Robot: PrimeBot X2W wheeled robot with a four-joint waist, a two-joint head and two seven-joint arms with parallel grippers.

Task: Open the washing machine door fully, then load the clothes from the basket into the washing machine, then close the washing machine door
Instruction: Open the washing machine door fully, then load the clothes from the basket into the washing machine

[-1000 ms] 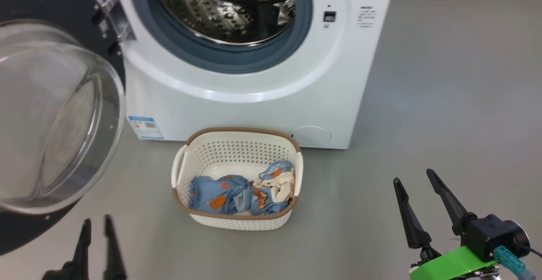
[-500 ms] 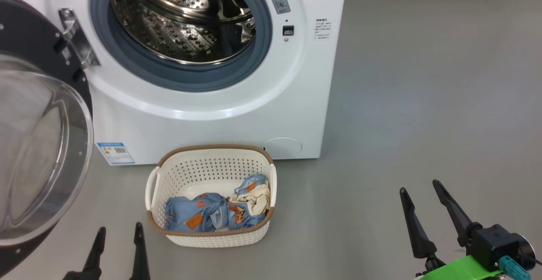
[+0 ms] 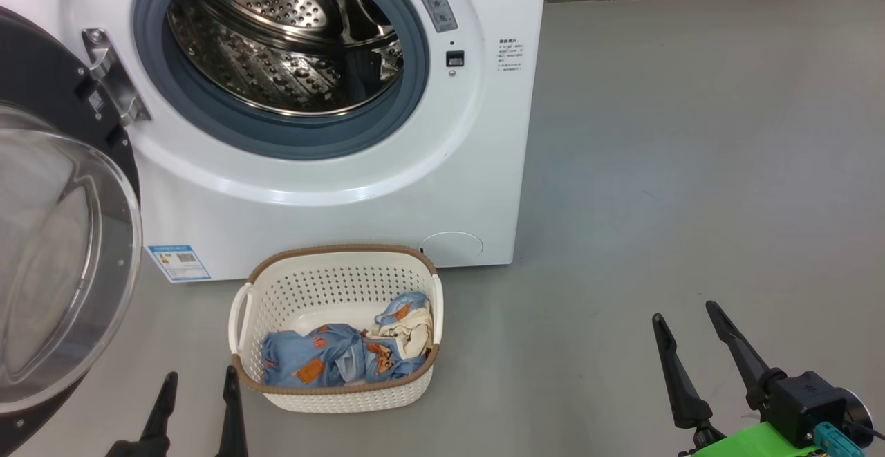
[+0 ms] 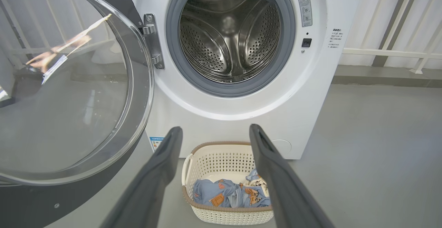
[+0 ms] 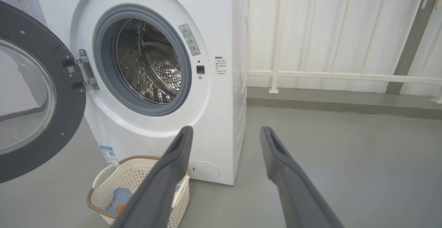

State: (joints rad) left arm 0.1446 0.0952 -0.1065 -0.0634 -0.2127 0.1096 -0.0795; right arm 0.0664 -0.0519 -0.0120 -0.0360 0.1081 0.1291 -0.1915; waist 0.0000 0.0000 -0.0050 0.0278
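The washing machine door (image 3: 55, 249) is cut by the left edge; the blue sticker (image 3: 178, 262) is unreadable.

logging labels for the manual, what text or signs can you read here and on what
Nothing is sharp enough to quote.
Grey warning sticker on the washing machine front, beside the drum opening: red triangle sign, words too small.
Black printed block further along the front: too small.
Blue energy sticker, lower front: print blurred.

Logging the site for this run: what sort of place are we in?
Likely a balcony or utility laundry corner: front-loading washing machine, basket of clothes on grey floor, white railing behind.
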